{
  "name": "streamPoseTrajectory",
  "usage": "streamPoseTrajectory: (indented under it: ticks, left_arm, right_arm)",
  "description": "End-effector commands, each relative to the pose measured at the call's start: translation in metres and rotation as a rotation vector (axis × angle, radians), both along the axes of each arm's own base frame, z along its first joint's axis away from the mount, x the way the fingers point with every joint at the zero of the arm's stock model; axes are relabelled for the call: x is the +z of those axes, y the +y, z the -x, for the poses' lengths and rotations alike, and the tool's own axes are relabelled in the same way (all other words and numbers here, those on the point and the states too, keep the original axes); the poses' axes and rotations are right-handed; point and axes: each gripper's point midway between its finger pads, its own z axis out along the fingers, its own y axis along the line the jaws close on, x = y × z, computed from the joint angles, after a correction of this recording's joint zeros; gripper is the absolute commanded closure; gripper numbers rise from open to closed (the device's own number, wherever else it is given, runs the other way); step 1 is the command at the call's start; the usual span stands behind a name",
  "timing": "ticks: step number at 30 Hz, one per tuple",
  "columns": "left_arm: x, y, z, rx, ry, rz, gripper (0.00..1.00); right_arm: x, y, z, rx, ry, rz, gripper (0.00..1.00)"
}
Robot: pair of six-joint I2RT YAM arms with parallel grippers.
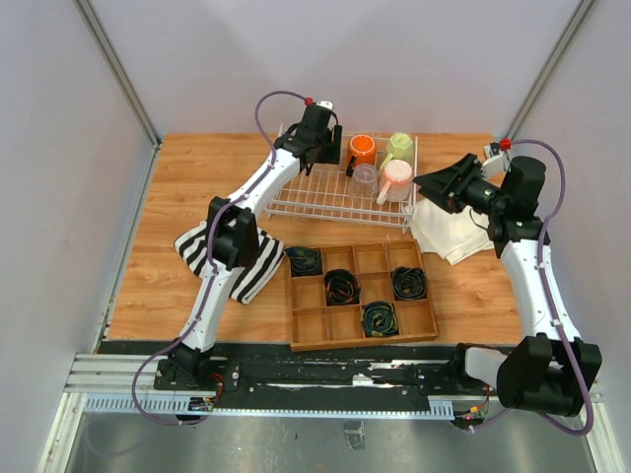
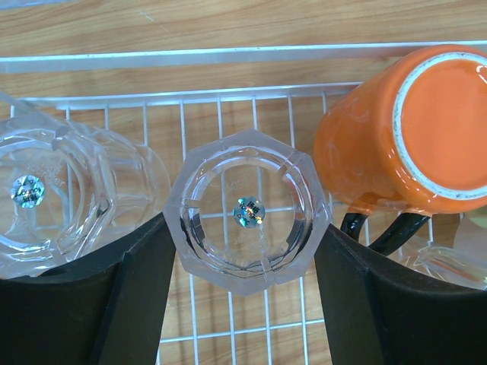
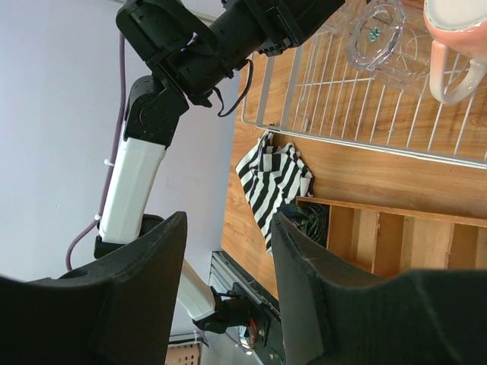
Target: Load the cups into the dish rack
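A clear tumbler [image 2: 247, 209] is clasped in the left gripper [image 2: 245, 228], an orange mug [image 2: 365, 144] just right of it. The right gripper [image 3: 228, 220] is seen open and empty.

The near-left grid of the dish rack [image 1: 315, 202] lies open. At its far edge a clear tumbler [image 2: 247, 217] is hemmed between a second tumbler [image 2: 53, 205] and the orange mug [image 2: 396, 129].

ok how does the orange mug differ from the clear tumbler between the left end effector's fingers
The orange mug with a dark handle is opaque; the clear faceted tumbler is see-through and handleless. The tumbler sits between the left end effector's fingers; the mug is outside them. Both rest base-up in the white wire dish rack.
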Motion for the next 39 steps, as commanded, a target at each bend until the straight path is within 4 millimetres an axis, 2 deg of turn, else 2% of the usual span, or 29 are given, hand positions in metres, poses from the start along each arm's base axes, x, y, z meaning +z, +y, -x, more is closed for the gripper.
streamPoseTrajectory:
  ticks: [1, 8, 13, 16, 18, 22, 24, 28, 30, 32, 35, 36, 37, 38, 39]
  left_arm:
    - [0.023, -0.017, -0.009, -0.038, -0.080, 0.048, 0.56]
    - [0.024, -0.018, -0.009, -0.046, -0.083, 0.046, 0.35]
    - [0.029, -0.018, -0.010, -0.050, -0.093, 0.049, 0.08]
    - [0.034, -0.019, -0.010, -0.051, -0.102, 0.055, 0.05]
    - [0.047, -0.018, -0.011, -0.042, -0.125, 0.064, 0.03]
    - [0.094, -0.009, -0.010, -0.014, -0.208, 0.072, 0.02]
    - [0.123, -0.002, -0.004, -0.008, -0.246, 0.080, 0.02]
    - [0.166, 0.016, 0.014, -0.002, -0.275, 0.109, 0.01]
    - [0.179, 0.029, 0.024, 0.020, -0.268, 0.129, 0.01]
    - [0.183, 0.044, 0.034, 0.036, -0.226, 0.168, 0.02]
    - [0.168, 0.075, 0.051, 0.082, -0.103, 0.202, 0.12]
    - [0.160, 0.086, 0.058, 0.089, -0.052, 0.216, 0.26]
    - [0.148, 0.091, 0.068, 0.077, 0.007, 0.237, 0.58]
    - [0.139, 0.099, 0.077, 0.084, 0.050, 0.247, 0.77]
    - [0.129, 0.107, 0.088, 0.089, 0.086, 0.246, 0.87]
  right_arm:
    - [-0.005, -0.005, 0.002, 0.003, -0.002, 0.007, 0.51]
    - [-0.005, -0.005, 0.004, 0.003, 0.001, 0.005, 0.51]
    - [-0.006, -0.005, 0.005, 0.003, 0.000, 0.005, 0.51]
    - [-0.008, -0.005, 0.006, 0.003, 0.003, 0.013, 0.52]
    - [-0.013, -0.007, 0.008, -0.001, 0.014, 0.038, 0.52]
    - [-0.035, -0.013, 0.016, -0.009, 0.071, 0.137, 0.52]
    - [-0.047, -0.017, 0.023, -0.010, 0.105, 0.194, 0.53]
    - [-0.071, -0.016, 0.037, -0.001, 0.187, 0.238, 0.53]
    - [-0.086, -0.014, 0.041, -0.001, 0.241, 0.236, 0.57]
    - [-0.099, -0.011, 0.042, 0.007, 0.275, 0.237, 0.62]
    - [-0.115, -0.005, 0.039, 0.028, 0.306, 0.268, 0.84]
    - [-0.121, -0.003, 0.037, 0.043, 0.319, 0.274, 0.92]
    - [-0.127, 0.000, 0.035, 0.057, 0.330, 0.280, 0.98]
    - [-0.133, 0.003, 0.034, 0.072, 0.342, 0.288, 0.99]
    - [-0.138, 0.006, 0.032, 0.085, 0.355, 0.296, 0.99]
